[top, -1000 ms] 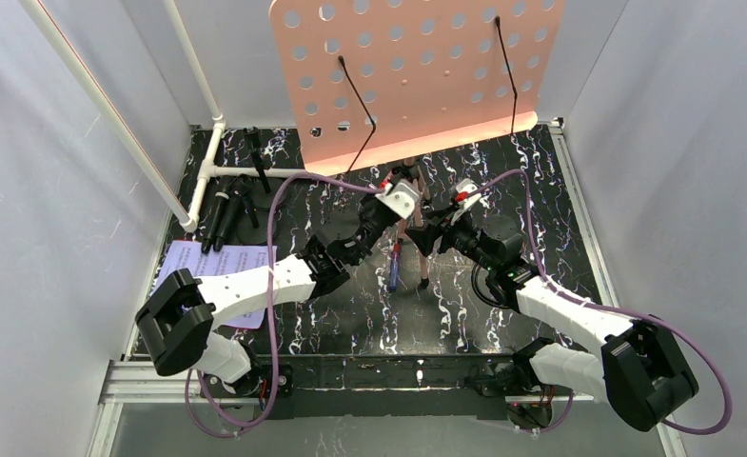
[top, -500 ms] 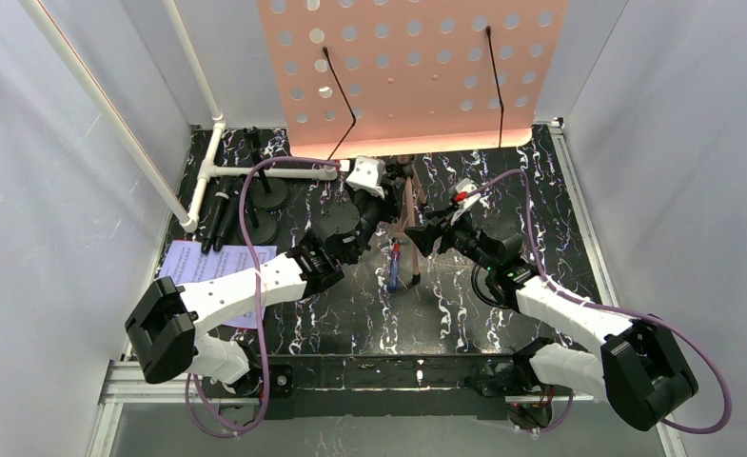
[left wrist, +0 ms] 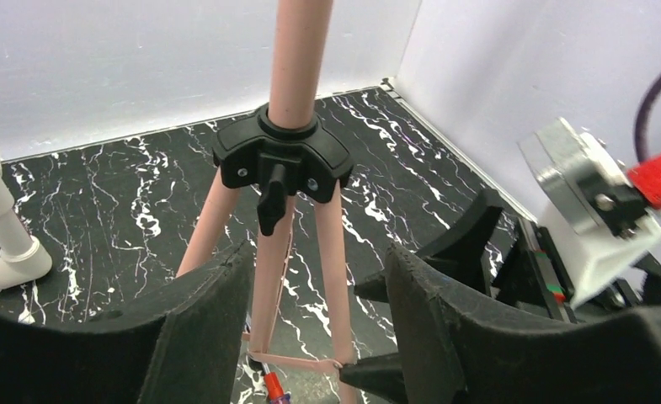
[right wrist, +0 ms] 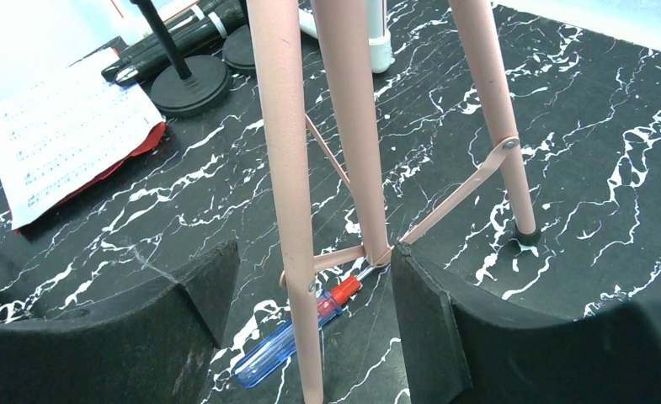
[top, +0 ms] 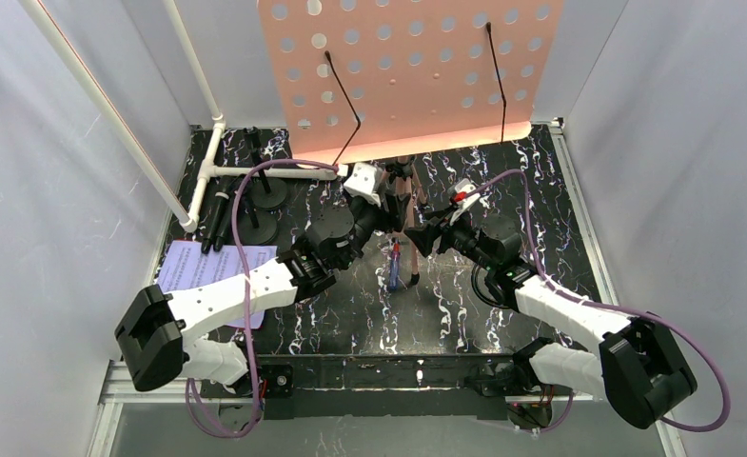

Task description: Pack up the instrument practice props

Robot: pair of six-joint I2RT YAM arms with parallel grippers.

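Both end effectors are standing open. The left end effector [left wrist: 310,337] is reaching in from the left with its arm stretched diagonally over the counter [top: 502,181]. Its jaws are spread around the pink tripod legs [left wrist: 263,278] just below the black hub [left wrist: 280,160], and no pad is visibly pressing on a leg. The right end effector [right wrist: 310,328] is coming from the opposite side with its arm bent at the elbow. Its jaws are also spread, with 2 of the legs standing between them low down near the thin cross braces.

The pink hole-punched sheet-music rack [top: 412,71] is standing upright at the back centre of the counter, its 3 legs splayed. 2 black wire page holders are hanging down its face. A blue-handled screwdriver [right wrist: 297,332] is lying on the counter under the legs.

At the left, 2 black microphones [top: 222,205] are lying beside the white pipe frame [top: 207,152], near 2 round black bases [top: 269,195]. The red and white music sheets [top: 207,271] are lying flat, partly under the left arm.
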